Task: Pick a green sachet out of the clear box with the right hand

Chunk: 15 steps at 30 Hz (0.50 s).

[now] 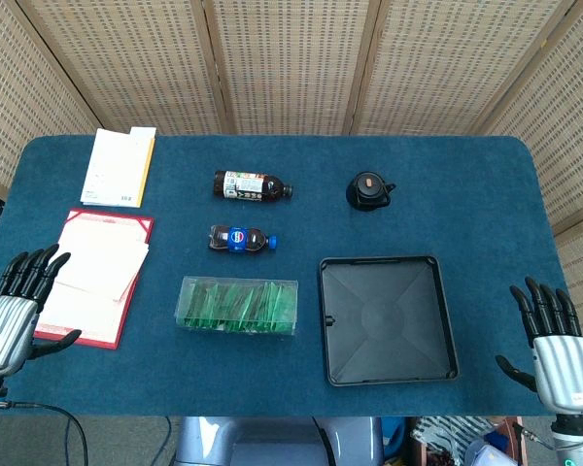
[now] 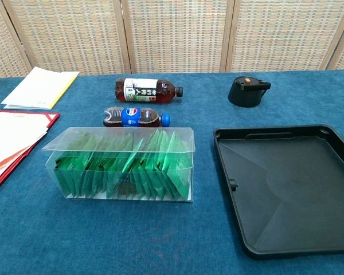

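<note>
A clear box lies on the blue table, left of centre near the front edge. It is packed with several green sachets standing on edge. My right hand hovers at the table's front right corner, fingers spread, holding nothing, far to the right of the box. At the front left edge my left hand hovers open over a red folder, also empty. Neither hand shows in the chest view.
A black tray sits right of the box. Behind the box lie a cola bottle and a tea bottle. A black lid stands far back. A red folder and papers lie left.
</note>
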Tool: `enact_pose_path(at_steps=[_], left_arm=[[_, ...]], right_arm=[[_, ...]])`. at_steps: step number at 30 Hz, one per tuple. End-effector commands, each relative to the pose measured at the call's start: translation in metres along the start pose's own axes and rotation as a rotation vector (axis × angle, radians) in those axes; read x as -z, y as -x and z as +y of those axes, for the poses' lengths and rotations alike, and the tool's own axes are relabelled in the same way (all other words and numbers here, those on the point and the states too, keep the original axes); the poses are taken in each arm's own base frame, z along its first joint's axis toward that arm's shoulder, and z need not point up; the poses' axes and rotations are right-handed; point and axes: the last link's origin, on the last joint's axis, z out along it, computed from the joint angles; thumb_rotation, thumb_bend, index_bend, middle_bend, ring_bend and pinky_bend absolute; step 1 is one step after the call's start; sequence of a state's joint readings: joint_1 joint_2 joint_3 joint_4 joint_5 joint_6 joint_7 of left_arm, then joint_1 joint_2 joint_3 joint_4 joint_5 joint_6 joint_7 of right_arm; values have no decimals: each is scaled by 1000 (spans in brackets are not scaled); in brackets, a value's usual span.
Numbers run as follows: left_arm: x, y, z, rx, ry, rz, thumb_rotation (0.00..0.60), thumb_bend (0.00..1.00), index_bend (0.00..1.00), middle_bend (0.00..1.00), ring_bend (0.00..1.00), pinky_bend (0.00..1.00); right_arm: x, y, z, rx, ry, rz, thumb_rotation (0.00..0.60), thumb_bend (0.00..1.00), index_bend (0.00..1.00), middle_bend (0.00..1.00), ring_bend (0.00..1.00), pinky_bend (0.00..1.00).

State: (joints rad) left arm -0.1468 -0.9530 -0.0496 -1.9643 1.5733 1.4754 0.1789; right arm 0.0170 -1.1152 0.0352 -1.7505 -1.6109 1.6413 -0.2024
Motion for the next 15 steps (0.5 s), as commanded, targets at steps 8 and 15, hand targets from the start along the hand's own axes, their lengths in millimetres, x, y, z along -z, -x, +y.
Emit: enact_pose_path(at_steps=[8,15], left_arm=[[1,-2,1,8,5,8,600,39,0,0,0,0],[0,0,1,6,8,1,600,39,0,0,0,0]], right_arm=[[-22,2,-22,-24,-163,-56,600,0,9,0,0,0],[-67,-9,-68,-276,-451,-175,600,0,130,0,0,0]])
